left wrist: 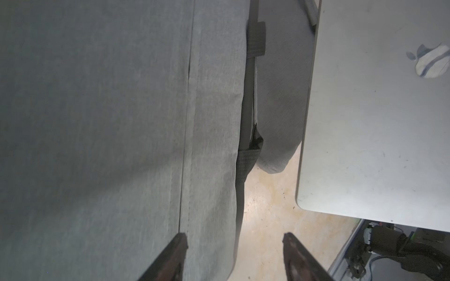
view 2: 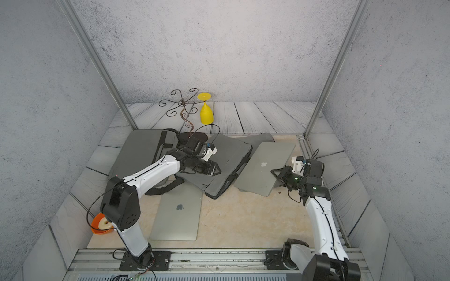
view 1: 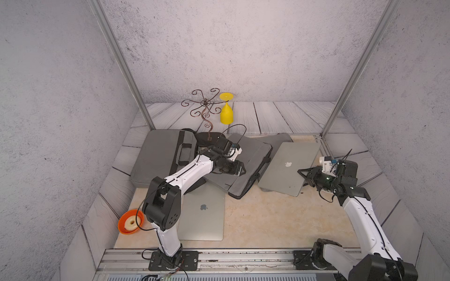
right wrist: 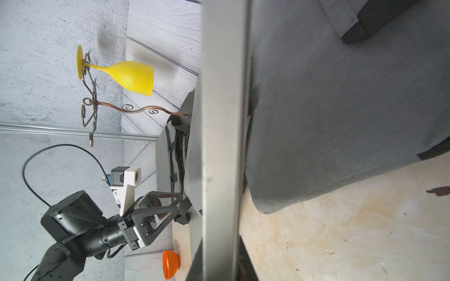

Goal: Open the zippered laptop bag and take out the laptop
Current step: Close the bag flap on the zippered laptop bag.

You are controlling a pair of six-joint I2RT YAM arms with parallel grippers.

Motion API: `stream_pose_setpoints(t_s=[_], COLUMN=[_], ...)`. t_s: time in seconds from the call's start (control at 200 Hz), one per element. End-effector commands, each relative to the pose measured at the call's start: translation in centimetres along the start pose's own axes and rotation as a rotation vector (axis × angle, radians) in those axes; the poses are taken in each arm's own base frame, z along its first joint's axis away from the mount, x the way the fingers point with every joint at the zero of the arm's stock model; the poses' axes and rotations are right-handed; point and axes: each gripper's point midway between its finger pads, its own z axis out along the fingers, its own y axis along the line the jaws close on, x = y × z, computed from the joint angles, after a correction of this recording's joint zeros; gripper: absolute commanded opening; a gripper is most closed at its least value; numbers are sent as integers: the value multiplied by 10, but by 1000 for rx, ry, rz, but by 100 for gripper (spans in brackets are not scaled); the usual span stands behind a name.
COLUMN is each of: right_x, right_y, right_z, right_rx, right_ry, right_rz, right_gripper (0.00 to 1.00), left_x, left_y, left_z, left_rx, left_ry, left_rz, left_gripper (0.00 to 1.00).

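1. Table (view 1: 267, 219): pale top, carrying everything listed here.
2. Second bag (view 1: 155, 158): gray with black handles, lying just beside the middle bag on the left-arm side.
3. Middle bag (view 1: 250, 155): gray, lying on the table, with a dark gap showing along its edge toward the raised laptop.
4. Third bag (view 1: 277, 140): gray, peeking out behind the middle bag.
5. Raised laptop (view 1: 289, 167): silver, lid closed, sitting outside and just beside the middle bag on the right-arm side, tilting.
6. Flat laptop (view 1: 202, 216): silver, lying in front of the middle bag.
7. Left gripper (left wrist: 235, 240): hovering over the middle bag with its fingers spreading apart and gripping nothing.
8. Right gripper (view 1: 304, 178): clamping the raised laptop's edge farthest from the middle bag.
9. Stand (view 1: 205, 107): curly metal, standing behind the middle bag.
10. Goblet (view 1: 226, 115): yellow, hanging upside down from the stand.
11. Bowl (view 1: 123, 226): orange, sitting well apart from the middle bag, toward the front on the left-arm side, holding a pale ring (view 1: 132, 222).
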Motion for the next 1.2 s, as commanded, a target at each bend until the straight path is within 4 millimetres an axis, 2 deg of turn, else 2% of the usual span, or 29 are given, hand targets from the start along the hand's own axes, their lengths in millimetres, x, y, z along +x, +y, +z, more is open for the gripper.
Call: stream_pose_setpoints(t_s=[0.0,0.225,0.535,0.736,0.876,0.991,1.106,1.196], right_x=[0,24,38,44,48,51,57,63], right_y=[45,34,27,23,23,24,25,26], right_z=[-13,-10,-4,-1,0,-1,-1,-1], right_rx=[-192,-222,-239,-231,-229,-236,-245,-251], right_ry=[-17,49,96,127,141,153,178,196], right_rz=[-127,-133,-136,-141,-148,-150,-152,-153], right_gripper=[0,0,0,0,0,0,0,0], left_x=[23,56,83,92,88,80,68,54], left_y=[12,36,68,80,81,80,73,67], left_z=[-18,-15,16,34,44,47,42,28], left_rx=[-50,-80,-121,-135,-116,-100,-72,-76], left_ry=[17,-62,-45,-32,-32,-42,-66,-100], left_rz=[-221,-498,-689,-727,-725,-721,-712,-674], left_gripper=[66,70,73,73,70,59,36,17])
